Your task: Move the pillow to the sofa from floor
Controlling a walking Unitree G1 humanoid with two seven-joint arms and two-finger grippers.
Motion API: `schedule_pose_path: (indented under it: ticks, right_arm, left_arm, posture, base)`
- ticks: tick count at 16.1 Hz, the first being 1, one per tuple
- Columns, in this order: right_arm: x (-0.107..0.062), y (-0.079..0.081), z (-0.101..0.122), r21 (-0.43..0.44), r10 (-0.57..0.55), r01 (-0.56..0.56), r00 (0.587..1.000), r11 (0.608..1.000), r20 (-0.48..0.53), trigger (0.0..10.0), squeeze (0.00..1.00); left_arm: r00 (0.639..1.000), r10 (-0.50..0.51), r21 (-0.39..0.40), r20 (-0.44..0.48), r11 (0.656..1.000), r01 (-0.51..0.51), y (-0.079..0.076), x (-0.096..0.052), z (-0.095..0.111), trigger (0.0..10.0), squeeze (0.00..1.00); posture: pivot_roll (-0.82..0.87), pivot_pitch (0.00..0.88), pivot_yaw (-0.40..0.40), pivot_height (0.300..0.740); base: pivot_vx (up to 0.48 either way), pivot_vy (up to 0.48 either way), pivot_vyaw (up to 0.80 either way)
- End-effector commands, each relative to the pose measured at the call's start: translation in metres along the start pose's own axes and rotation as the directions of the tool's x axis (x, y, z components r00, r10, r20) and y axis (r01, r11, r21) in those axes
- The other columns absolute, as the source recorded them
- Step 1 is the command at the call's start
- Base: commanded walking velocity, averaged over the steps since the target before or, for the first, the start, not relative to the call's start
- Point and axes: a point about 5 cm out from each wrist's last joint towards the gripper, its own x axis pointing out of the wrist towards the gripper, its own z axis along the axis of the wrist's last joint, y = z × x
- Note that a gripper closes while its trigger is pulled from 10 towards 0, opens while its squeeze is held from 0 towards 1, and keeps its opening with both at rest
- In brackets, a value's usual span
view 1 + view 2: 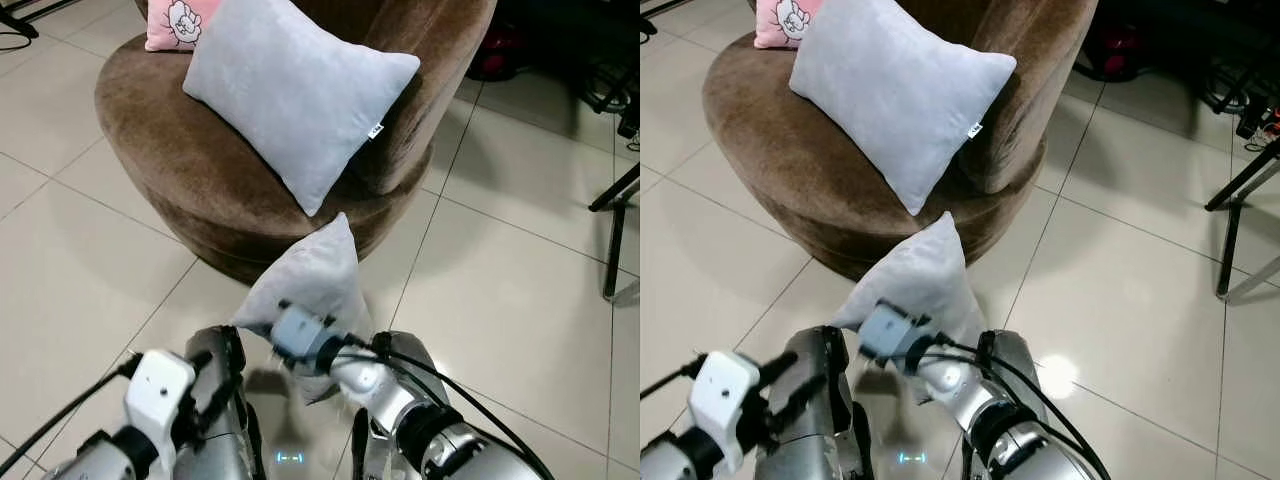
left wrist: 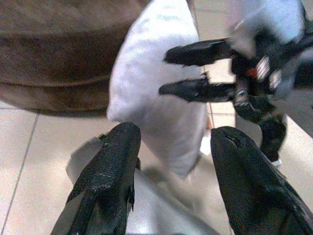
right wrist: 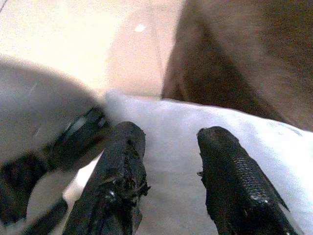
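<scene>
The left end effector (image 2: 171, 191) is held open just beside the pillow (image 1: 310, 275). The pillow is standing on the floor (image 1: 80, 290), in front of the sofa (image 1: 150, 150). It is pressed by the right end effector (image 2: 183, 71), whose fingers are parted. The placing on the sofa is not yet done.

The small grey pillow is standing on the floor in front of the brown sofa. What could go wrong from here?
1. The right gripper has open fingers against the small grey pillow, with no clear pinch; it could slip.
2. The left gripper sits open beside it, giving little support.
3. The large grey pillow overhangs the sofa edge and could get knocked off.
</scene>
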Motion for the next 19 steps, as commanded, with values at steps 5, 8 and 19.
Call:
schedule_pose_path:
  ticks: [5,8,19]
  right_arm:
    - [-0.043,-0.088,-0.009,0.265,-0.345,0.319,0.937,0.910,0.058,10.0,0.00]
    - [-0.091,-0.116,0.002,0.373,-0.443,0.379,0.891,0.847,0.101,10.0,0.00]
    - [-0.147,-0.104,-0.006,0.489,-0.505,0.504,0.851,0.712,-0.143,10.0,0.00]
  left_arm:
    - [0.965,0.179,-0.027,0.193,0.984,-0.177,0.017,0.012,0.021,10.0,0.00]
    - [0.946,0.223,-0.048,0.234,0.975,-0.218,0.011,0.013,0.026,10.0,0.00]
    - [0.897,0.383,-0.074,0.222,0.924,-0.376,0.016,0.054,0.018,10.0,0.00]
  posture:
    - [0.15,0.096,-0.091,0.506]
    - [0.11,0.012,-0.081,0.506]
    - [0.07,0.000,-0.035,0.556]
  base:
    - [0.000,0.000,0.00]
    - [0.000,0.000,0.00]
    - [0.000,0.000,0.00]
